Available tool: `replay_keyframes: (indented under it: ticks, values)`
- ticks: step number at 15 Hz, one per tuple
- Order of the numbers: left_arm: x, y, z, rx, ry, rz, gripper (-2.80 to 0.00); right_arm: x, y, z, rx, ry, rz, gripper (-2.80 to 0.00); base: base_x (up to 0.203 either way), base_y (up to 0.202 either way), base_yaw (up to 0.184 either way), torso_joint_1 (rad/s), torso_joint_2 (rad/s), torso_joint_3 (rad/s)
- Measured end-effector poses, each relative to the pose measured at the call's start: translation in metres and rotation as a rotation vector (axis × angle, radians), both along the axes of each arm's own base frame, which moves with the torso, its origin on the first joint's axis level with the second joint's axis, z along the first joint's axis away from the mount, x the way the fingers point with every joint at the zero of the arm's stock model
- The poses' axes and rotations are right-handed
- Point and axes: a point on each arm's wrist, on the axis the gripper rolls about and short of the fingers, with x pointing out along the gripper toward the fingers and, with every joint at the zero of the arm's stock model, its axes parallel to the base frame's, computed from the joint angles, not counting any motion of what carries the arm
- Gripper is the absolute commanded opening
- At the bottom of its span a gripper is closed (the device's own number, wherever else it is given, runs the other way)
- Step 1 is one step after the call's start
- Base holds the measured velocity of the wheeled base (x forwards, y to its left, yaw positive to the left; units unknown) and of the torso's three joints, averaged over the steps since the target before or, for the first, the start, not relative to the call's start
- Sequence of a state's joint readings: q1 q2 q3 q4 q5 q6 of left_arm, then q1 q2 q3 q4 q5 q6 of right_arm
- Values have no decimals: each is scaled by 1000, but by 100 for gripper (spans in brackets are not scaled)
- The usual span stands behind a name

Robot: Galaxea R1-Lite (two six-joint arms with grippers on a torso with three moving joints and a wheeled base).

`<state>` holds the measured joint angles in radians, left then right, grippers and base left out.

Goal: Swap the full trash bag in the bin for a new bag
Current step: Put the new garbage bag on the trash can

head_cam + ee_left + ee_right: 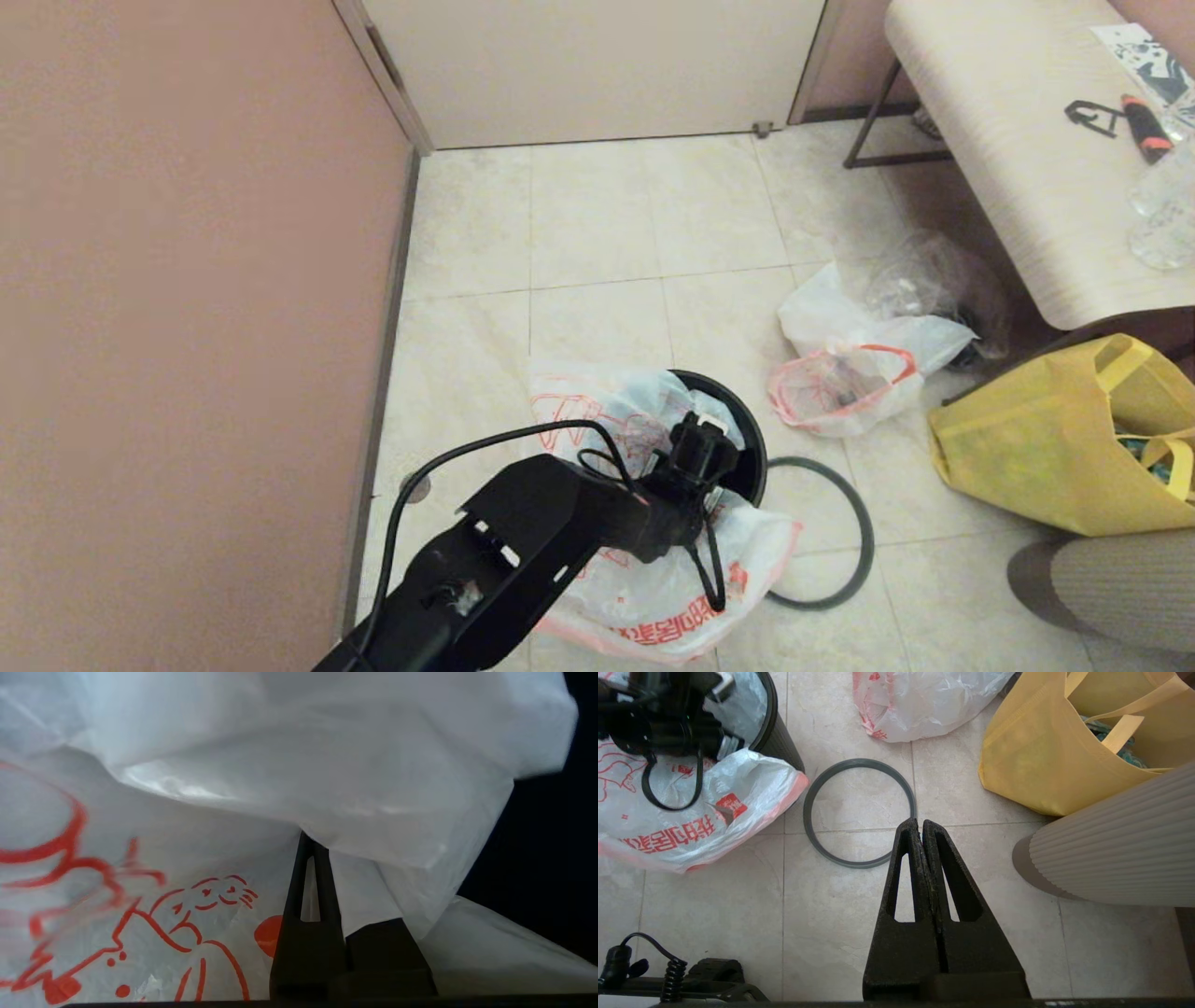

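The left gripper [695, 467] is over the bin [752, 448], fingers clenched on the new bag [653, 588], which drapes over the near rim. The full trash bag [840, 383] lies on the floor to the far right. The ring [854, 532] lies beside the bin. The right gripper [920, 828], fingers pressed together and empty, is held high, back from the ring. Next, probably, spreading the bag inside.
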<state>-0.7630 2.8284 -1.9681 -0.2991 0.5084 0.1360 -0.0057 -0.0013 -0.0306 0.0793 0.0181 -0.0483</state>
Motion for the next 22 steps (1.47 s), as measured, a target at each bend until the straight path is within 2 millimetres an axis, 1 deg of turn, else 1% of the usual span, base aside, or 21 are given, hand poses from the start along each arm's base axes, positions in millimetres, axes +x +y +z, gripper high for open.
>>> replay_keyframes:
  ticks: [1,2,5,7,10,12,13,15,17,18,20,21,22]
  values:
    - [0,0,-1,6,-1,6,-280,0,0,0,0,0,0,-280,0,0,0,0,0,0]
    - [0,0,-2,12,-5,15,0,0,0,0,0,0,0,-280,0,0,0,0,0,0]
    - [0,1,5,12,-16,28,0,0,0,0,0,0,0,-280,0,0,0,0,0,0]
    - [-6,1,14,18,-16,29,0,0,0,0,0,0,-1,-280,0,0,0,0,0,0]
    - [-24,-2,31,15,-2,26,0,0,0,0,0,0,0,-280,0,0,0,0,0,0]
    - [-37,1,32,19,26,28,0,0,0,0,0,0,0,-280,0,0,0,0,0,0]
    - [-44,3,37,3,34,36,0,0,0,0,0,0,0,-280,0,0,0,0,0,0]
    - [-58,4,47,-18,49,42,0,0,0,0,0,0,0,-280,0,0,0,0,0,0]
    - [-63,7,66,-38,30,53,0,0,0,0,0,0,0,-280,0,0,0,0,0,0]
    - [-66,8,78,-56,16,55,-280,0,0,0,0,0,-1,-280,0,0,0,0,0,0]
    - [-71,12,105,-105,-8,60,-280,0,0,0,0,0,0,-280,0,0,0,0,0,0]
    - [-73,18,115,-118,-13,69,-280,0,0,0,0,0,0,-280,0,0,0,0,0,0]
    - [-72,28,123,-128,-13,89,-280,0,0,0,0,0,0,-280,0,0,0,0,0,0]
